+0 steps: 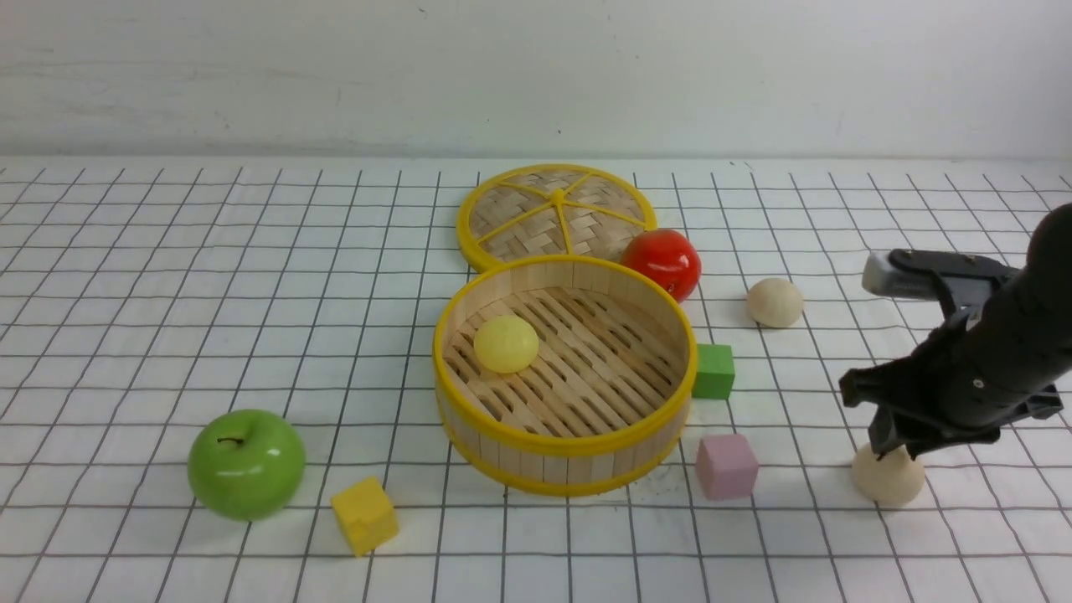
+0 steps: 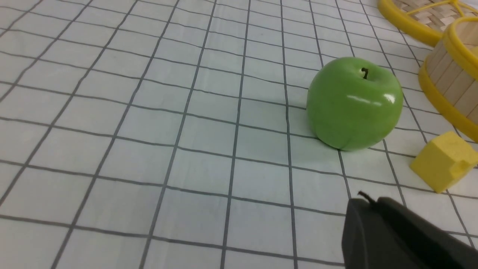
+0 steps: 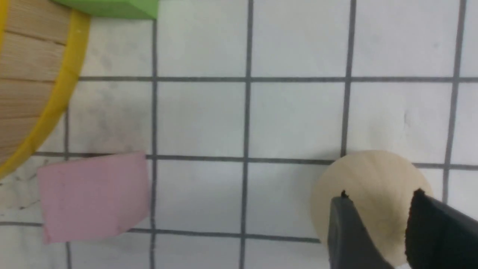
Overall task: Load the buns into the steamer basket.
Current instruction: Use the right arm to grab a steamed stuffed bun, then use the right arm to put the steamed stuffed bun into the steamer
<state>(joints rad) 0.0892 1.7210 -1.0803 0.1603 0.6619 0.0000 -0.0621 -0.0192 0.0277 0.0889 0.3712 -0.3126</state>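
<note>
Yellow bun (image 1: 506, 343) is lying in the steamer basket (image 1: 544, 466), centre; right gripper (image 1: 893, 452) is sitting atop a beige bun (image 1: 889, 484), lower right (grip unconfirmed), third bun (image 1: 775, 301) waiting

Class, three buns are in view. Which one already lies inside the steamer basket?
The pale yellow bun, resting on the slatted floor of the steamer basket. The far beige bun and the near beige bun both sit outside, to its right.
</note>
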